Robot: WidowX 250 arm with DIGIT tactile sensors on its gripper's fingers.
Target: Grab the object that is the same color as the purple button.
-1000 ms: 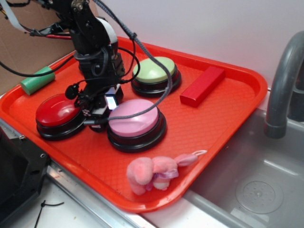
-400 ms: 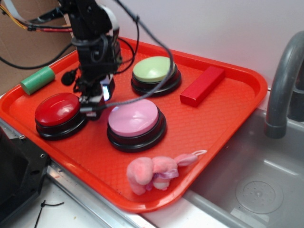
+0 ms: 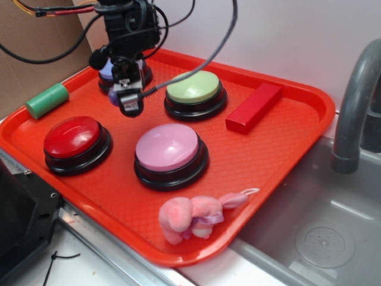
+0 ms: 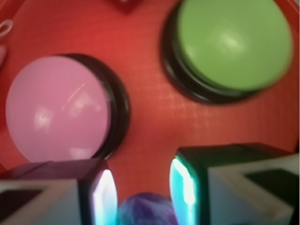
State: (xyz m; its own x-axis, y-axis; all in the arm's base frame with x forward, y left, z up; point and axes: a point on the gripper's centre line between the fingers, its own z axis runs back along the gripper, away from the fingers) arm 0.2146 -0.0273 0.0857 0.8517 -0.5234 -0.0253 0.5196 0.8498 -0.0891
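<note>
My gripper (image 3: 124, 99) hangs above the tray's far left part, between the purple button and the green button. It is shut on the object, a small dark purple marbled ball (image 3: 113, 98), which shows at the left of the fingertips. In the wrist view the ball (image 4: 147, 210) sits between the two lit pads (image 4: 180, 187) of the gripper (image 4: 143, 190), off the tray floor. The purple button (image 3: 106, 72), periwinkle on a black base, stands at the tray's far left, half hidden behind the arm.
On the orange tray (image 3: 268, 149) stand a green button (image 3: 193, 87), a pink-lilac button (image 3: 168, 146) and a red button (image 3: 72, 136). A red block (image 3: 254, 107) lies far right, a green cylinder (image 3: 47, 99) on the left rim, a pink plush toy (image 3: 193, 215) near the front. A sink and faucet (image 3: 354, 101) are to the right.
The arm has risen and moved back from between the red and pink buttons toward the tray's far left. The ball has come up with it, and the purple button now shows.
</note>
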